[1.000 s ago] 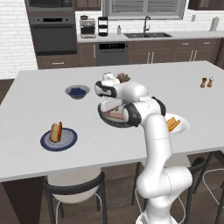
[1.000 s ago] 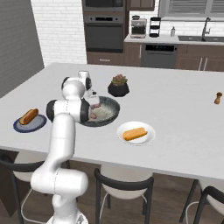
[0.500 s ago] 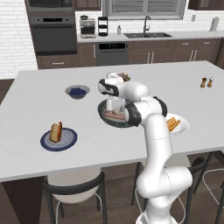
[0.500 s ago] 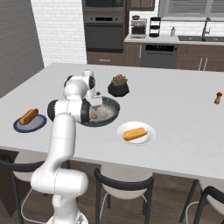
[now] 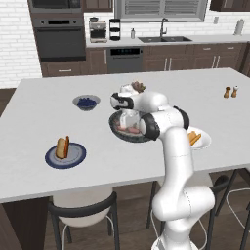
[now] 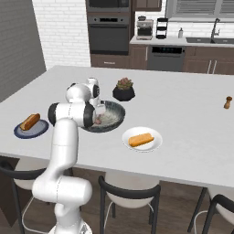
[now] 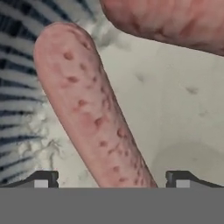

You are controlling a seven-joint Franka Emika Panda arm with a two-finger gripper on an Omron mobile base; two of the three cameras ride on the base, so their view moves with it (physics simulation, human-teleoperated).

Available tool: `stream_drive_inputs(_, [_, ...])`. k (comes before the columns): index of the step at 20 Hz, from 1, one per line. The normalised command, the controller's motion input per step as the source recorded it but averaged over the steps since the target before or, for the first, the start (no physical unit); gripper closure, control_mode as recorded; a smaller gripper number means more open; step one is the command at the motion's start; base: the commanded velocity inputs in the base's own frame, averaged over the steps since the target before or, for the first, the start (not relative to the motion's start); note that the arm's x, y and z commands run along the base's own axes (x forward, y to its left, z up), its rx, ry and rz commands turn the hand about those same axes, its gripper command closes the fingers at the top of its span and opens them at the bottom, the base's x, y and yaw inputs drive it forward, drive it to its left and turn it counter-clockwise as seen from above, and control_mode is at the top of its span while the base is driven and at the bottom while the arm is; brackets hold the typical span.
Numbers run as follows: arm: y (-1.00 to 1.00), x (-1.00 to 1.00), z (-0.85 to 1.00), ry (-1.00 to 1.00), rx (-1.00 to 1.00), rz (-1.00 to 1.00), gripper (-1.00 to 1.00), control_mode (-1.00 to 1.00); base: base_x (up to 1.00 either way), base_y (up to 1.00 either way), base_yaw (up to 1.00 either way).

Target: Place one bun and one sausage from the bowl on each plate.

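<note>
Lowered since a second ago, my gripper (image 7: pixel 112 178) sits inside the bowl (image 6: pixel 117 119), jaws spread wide either side of one sausage (image 7: pixel 89 109); a second sausage (image 7: pixel 175 19) lies just beyond it. I count two plates: the dark blue plate (image 5: pixel 52 158) and the white plate (image 6: pixel 153 145), each carrying one bun.

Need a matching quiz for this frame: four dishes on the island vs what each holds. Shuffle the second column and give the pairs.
1 big bowl
2 dark blue plate
3 white plate
4 small bowl

a blue berries
b sausages, open gripper down inside
c bun, at the island's left end
d bun, beside the big bowl

Pairs: 1-b, 2-c, 3-d, 4-a
</note>
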Motion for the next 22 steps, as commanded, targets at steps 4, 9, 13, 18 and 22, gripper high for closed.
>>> stream_drive_inputs(4, [0.00, -0.08, -0.16, -0.05, 0.04, 0.05, 1.00, -1.00, 0.00, 0.00, 0.00])
stream_drive_inputs(9, [0.00, -0.07, 0.02, -0.10, 0.08, 0.02, 1.00, -1.00, 0.00, 0.00, 0.00])
stream_drive_inputs(13, [-0.21, -0.37, 0.88, -0.28, 0.05, 0.00, 1.00, -1.00, 0.00, 0.00, 0.00])
stream_drive_inputs(18, [-0.45, -0.58, 0.95, -0.31, 0.02, 0.00, 1.00, -1.00, 0.00, 0.00, 0.00])
stream_drive_inputs(22, [-0.72, -0.45, 0.64, -0.25, 0.02, -0.07, 1.00, -1.00, 0.00, 0.00, 0.00])
